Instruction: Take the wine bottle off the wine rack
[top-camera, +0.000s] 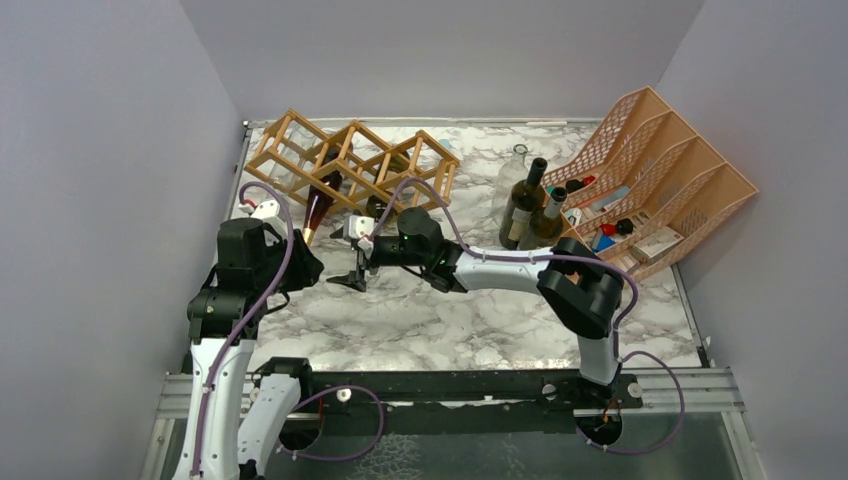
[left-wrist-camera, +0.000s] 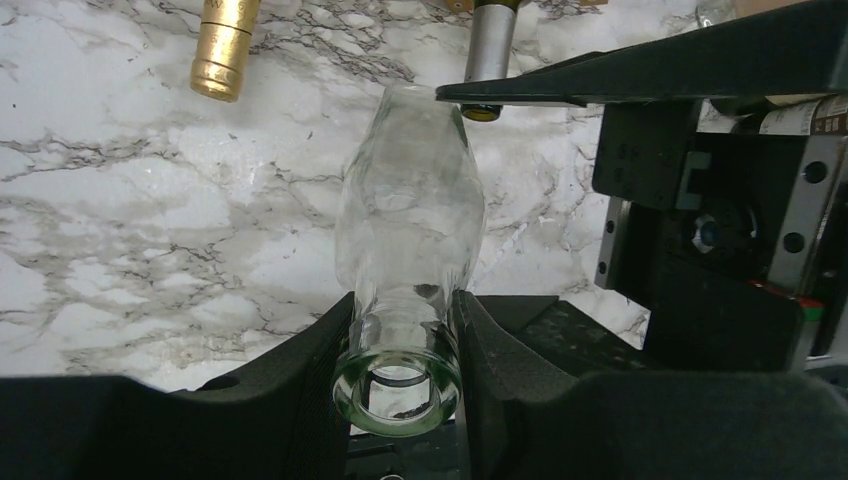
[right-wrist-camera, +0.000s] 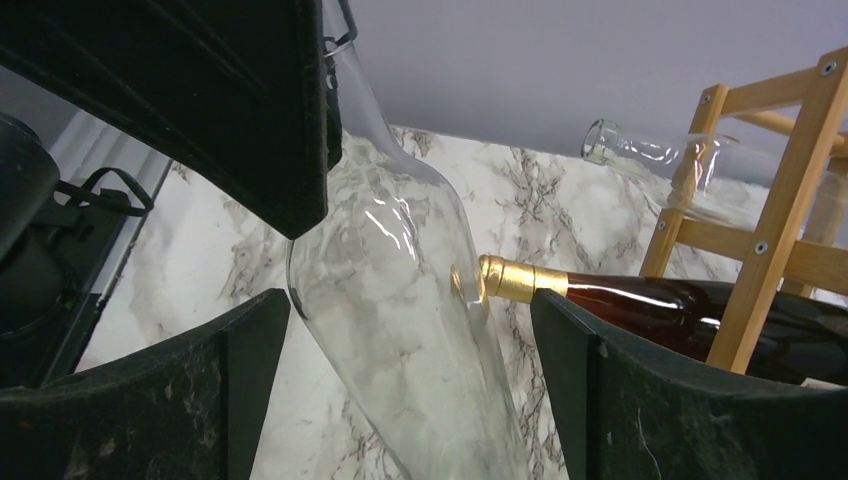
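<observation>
Bottle axis: clear wine bottle (left-wrist-camera: 408, 220) lies along the line of the L fingers, mouth twd the L wrist, base away twd the rack front.
Bottle place: out of the wine rack (right-wrist-camera: 785, 200), over the marble table (left-wrist-camera: 150, 230), just in front of the rack, nr the table's far-left corner. Base on the top or lifted: can't tell.
L gripper (left-wrist-camera: 405, 300): clenched on the bottle's neck just under the lip, one pad each side.
R gripper (right-wrist-camera: 408, 300): spread wide, a finger either side of the bottle's body, w/ a gap showing at one finger at least.
L arm (top-camera: 245, 265): up from the near-left base, elbow bent, wrist reaching twd the rack.
R arm (top-camera: 500, 270): from the near-right base, forearm long & low across the table twd its left edge, fingers nearly level.
Bottle make: colourless see-through glass, round shoulders tapering to a short neck, thick rolled lip.
Rack make: light wood bars screwed into open square cells, cells set on their corners.
In rack: dark red bottle (right-wrist-camera: 650, 300) w/ gold foil cap, neck poking out front. Second clear bottle (right-wrist-camera: 660, 160) in a higher cell.
Table top: white marble pattern, grey veins.
</observation>
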